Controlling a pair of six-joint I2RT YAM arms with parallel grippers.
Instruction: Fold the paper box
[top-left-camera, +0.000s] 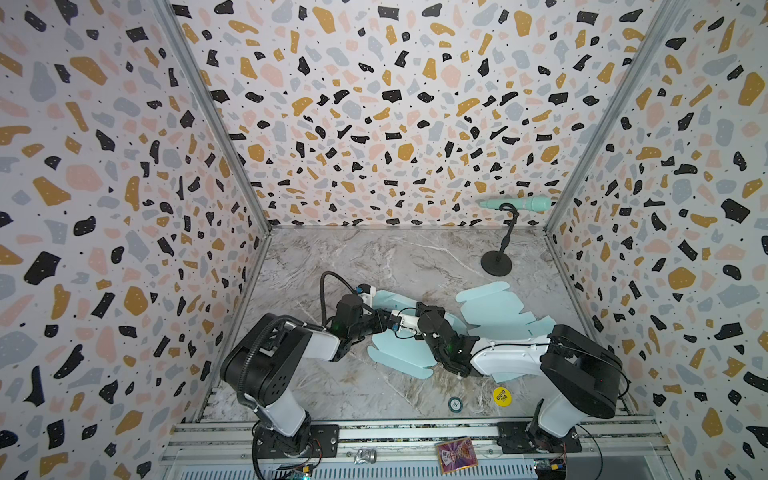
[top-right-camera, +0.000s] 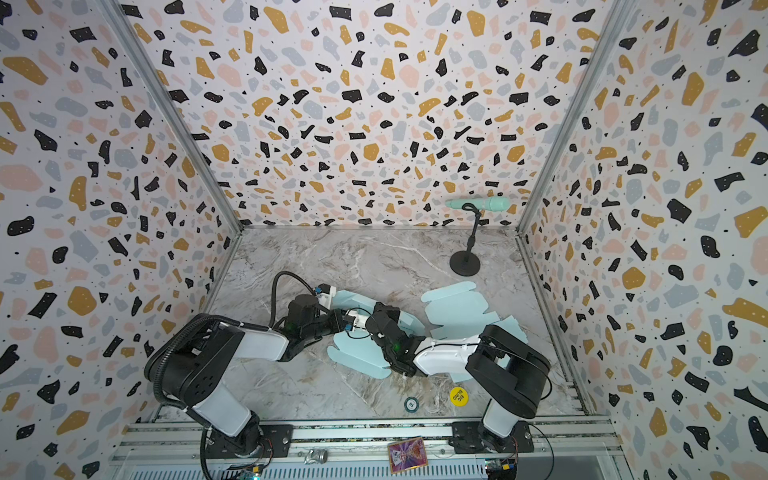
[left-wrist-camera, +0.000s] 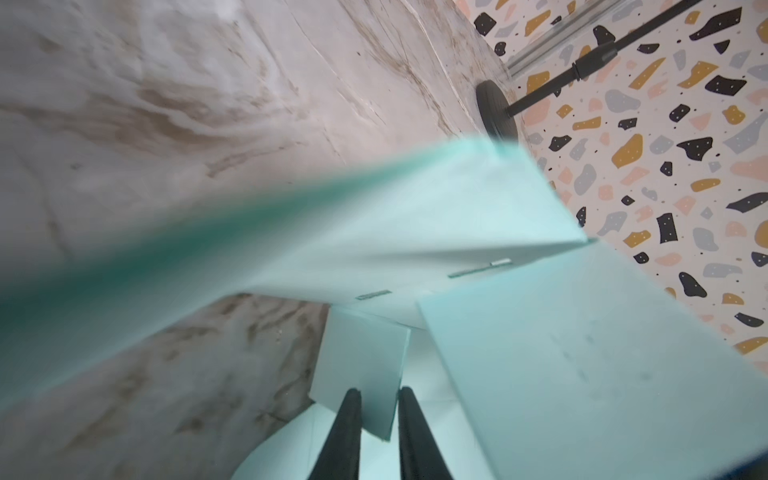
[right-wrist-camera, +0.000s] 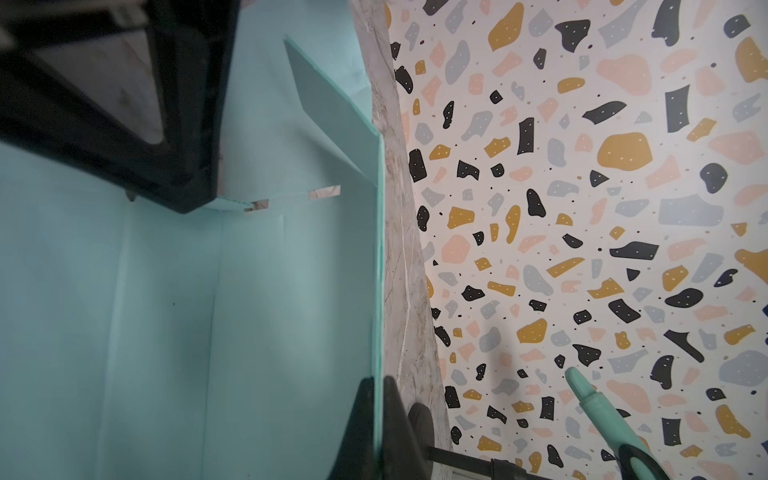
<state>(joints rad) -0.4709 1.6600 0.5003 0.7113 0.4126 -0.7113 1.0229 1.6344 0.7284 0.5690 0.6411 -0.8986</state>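
Observation:
The paper box (top-left-camera: 399, 357) (top-right-camera: 357, 357) is a pale mint die-cut sheet, partly folded, lying mid-table in both top views with both grippers over it. In the left wrist view my left gripper (left-wrist-camera: 380, 395) has its fingers a narrow gap apart, and the corner of a small raised flap (left-wrist-camera: 361, 357) shows in that gap, below a long upright wall (left-wrist-camera: 415, 224). In the right wrist view my right gripper (right-wrist-camera: 379, 382) is shut on the edge of an upright wall (right-wrist-camera: 291, 311), seen edge-on. From above, the left gripper (top-left-camera: 384, 324) and right gripper (top-left-camera: 426, 309) nearly meet.
A second mint sheet (top-left-camera: 494, 311) lies flat to the right, partly under the right arm. A black stand (top-left-camera: 496, 262) holding a teal handle (top-left-camera: 517, 203) is at the back right. A yellow disc (top-left-camera: 501, 395) and a chip (top-left-camera: 455, 403) lie near the front edge.

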